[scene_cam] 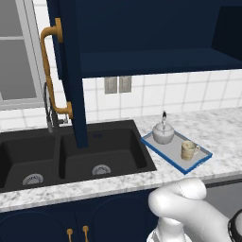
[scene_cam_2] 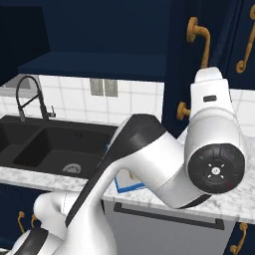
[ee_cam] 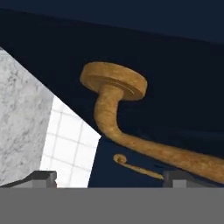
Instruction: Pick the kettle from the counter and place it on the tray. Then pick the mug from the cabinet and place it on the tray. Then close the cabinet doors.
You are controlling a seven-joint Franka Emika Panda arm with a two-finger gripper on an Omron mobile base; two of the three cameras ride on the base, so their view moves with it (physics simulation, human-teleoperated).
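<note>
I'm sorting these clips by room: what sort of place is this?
A rendered kitchen: black double sink in a marble counter, navy wall cabinet above, kettle and mug on a tray.

Tray [scene_cam_2: 130, 185]: in full view right of the sink in the left base view, mostly hidden behind the arm in the right one. Door handle [ee_cam: 131, 131]: close ahead of the gripper [ee_cam: 109, 178], far end cut by the frame edge. Fingertips [ee_cam: 41, 177] barely visible.

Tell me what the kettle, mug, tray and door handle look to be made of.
Kettle: seems metal, silvery-grey with a soft sheen, thin dark handle on top.
Mug: looks ceramic, cream and matte.
Tray: flat grey base with a blue rim; plastic or painted metal, hard to say.
Door handle: brass-like, orange-gold with a mottled, dull finish, on a dark navy door.
</note>
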